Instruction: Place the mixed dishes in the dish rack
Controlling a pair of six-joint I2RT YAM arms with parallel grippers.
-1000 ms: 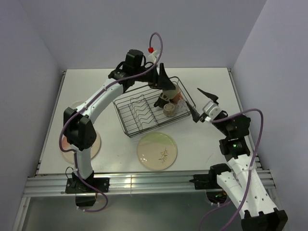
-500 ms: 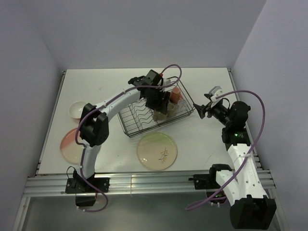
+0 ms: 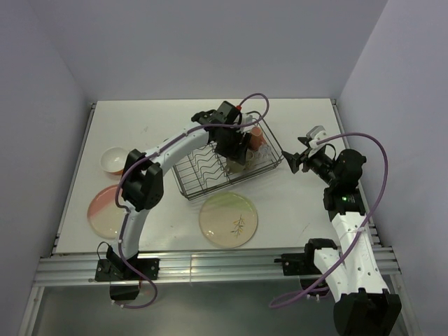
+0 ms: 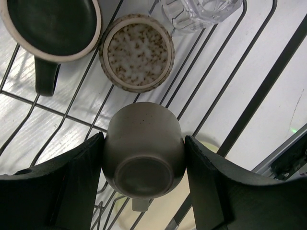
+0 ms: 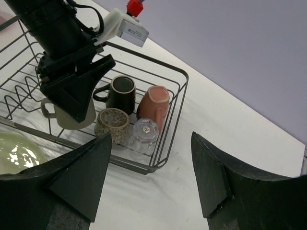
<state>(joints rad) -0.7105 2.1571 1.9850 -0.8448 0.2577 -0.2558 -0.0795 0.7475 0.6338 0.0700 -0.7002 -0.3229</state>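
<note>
Over the dish rack [image 3: 196, 171], my left gripper [image 4: 144, 165] has its jaws clenched on the olive mug [image 4: 144, 143], base turned to my wrist camera. I can't tell if it touches the wires. Racked beside it are a speckled mug [image 4: 136, 52], dark mug [image 4: 53, 28], clear glass [image 4: 196, 12] and pink mug [image 5: 153, 105]. My right gripper [image 5: 151, 143] hangs beside the rack, jaws released, empty. The green plate [image 3: 228, 220], pink plate [image 3: 105, 208] and bowl [image 3: 112, 159] lie on the table [image 3: 294, 210].
</note>
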